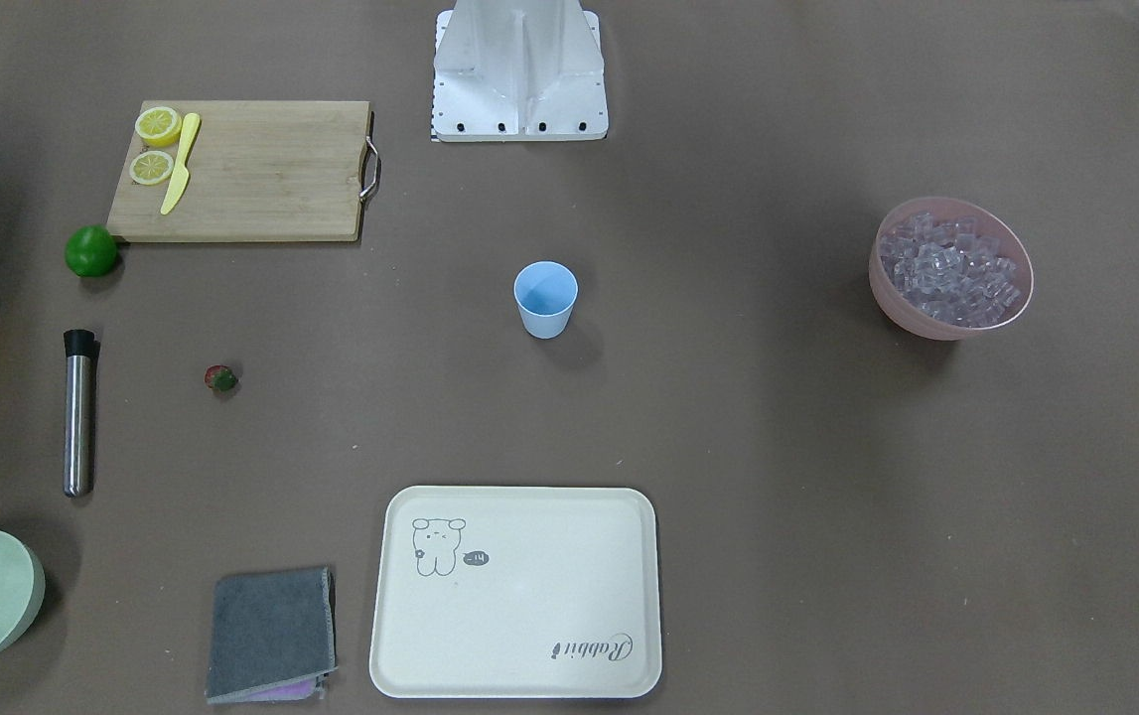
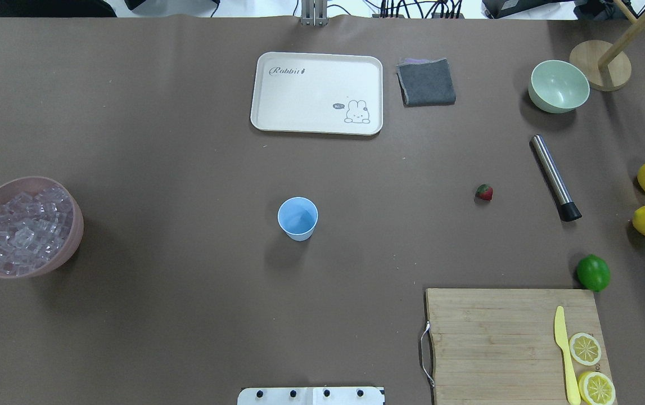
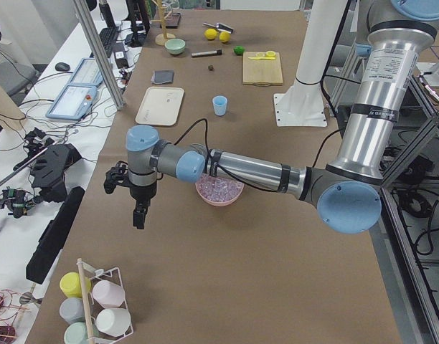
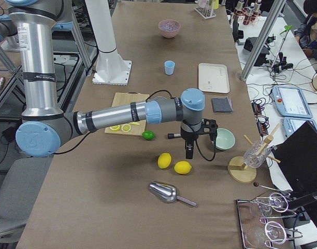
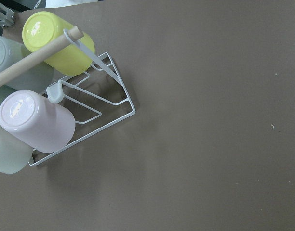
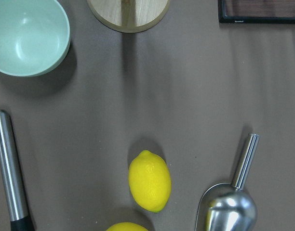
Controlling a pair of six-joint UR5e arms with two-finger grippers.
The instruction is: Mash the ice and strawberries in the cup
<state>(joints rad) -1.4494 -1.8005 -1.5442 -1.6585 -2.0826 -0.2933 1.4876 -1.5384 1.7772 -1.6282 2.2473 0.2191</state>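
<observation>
Both arms are silver tubes with pale blue joint caps [image 3: 347, 208] and black bands. The left arm [image 3: 248, 172] crosses mid-frame, as does the right arm [image 4: 112, 116]. The left gripper [image 3: 138, 215] and right gripper [image 4: 189, 151] are black, each with a thin black cable [image 3: 203, 120]. The white pedestal [image 1: 519, 79], top centre, has dark screws.

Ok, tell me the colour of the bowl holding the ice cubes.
The bowl is pink; the overhead exterior view shows it best.
</observation>
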